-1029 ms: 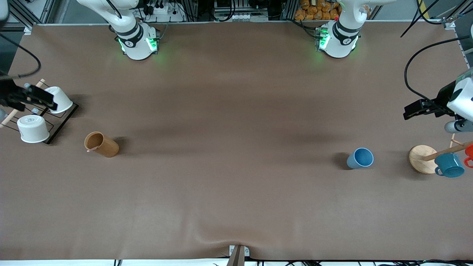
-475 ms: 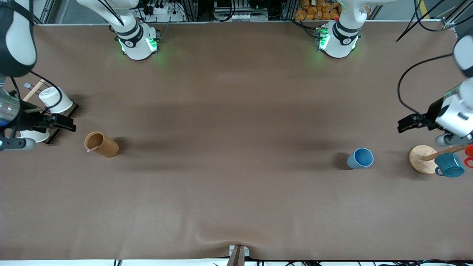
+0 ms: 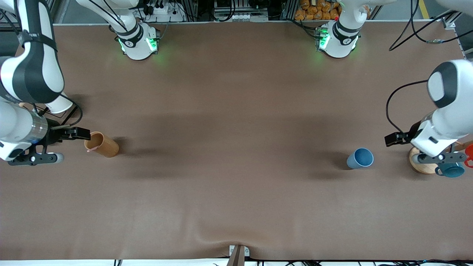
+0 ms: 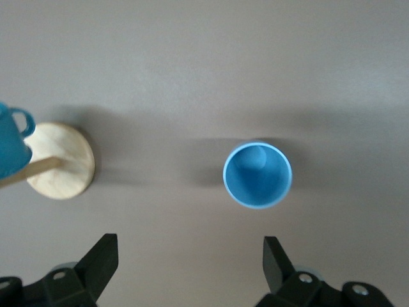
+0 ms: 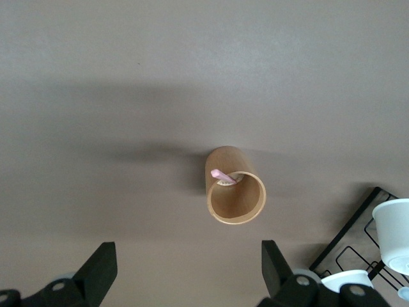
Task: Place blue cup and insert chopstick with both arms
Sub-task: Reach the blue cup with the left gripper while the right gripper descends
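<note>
Both arms had swung in from the table ends. Left gripper (image 3: pixel 392 139), fingers spread and empty, hung near the upright blue cup (image 3: pixel 360 158), likely to grab it. Right gripper (image 3: pixel 82 133), also spread and empty, hung by the brown cup (image 3: pixel 101 144) holding the chopstick (image 5: pixel 222 176).
</note>
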Robot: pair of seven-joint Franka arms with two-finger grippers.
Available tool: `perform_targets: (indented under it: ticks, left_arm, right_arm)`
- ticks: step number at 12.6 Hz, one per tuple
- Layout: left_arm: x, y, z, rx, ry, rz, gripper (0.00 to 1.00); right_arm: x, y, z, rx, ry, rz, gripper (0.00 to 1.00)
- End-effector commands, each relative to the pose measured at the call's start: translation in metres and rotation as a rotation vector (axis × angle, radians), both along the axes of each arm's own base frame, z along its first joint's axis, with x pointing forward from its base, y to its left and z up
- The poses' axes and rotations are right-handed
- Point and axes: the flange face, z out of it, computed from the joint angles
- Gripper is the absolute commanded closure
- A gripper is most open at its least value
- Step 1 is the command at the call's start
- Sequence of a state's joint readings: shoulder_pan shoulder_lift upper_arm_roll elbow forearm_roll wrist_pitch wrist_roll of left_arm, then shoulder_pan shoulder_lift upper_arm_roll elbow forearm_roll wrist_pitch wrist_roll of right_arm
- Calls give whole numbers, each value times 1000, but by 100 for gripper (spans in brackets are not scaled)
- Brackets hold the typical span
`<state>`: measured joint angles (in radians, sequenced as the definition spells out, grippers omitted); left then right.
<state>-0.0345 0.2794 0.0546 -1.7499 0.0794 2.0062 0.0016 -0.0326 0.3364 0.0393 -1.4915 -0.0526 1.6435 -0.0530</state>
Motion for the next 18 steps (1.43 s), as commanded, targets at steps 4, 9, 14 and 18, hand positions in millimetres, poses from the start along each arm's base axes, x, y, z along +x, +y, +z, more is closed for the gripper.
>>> perform_targets:
  ticks: [4, 9, 14, 18]
  left_arm:
    - [-8, -1, -61, 13, -59, -108, 0]
    - [3, -5, -97, 0, -100, -121, 0]
    - [3, -6, -127, -72, -79, -58, 9]
    - [3, -5, -144, -73, -57, -54, 35]
  right_arm:
    - [20, -7, -42, -76, 60, 82, 0]
    - [32, -17, -77, -81, 108, 73, 0]
    - [47, -22, -98, -86, 119, 70, 0]
    - [50, -8, -120, -87, 140, 83, 0]
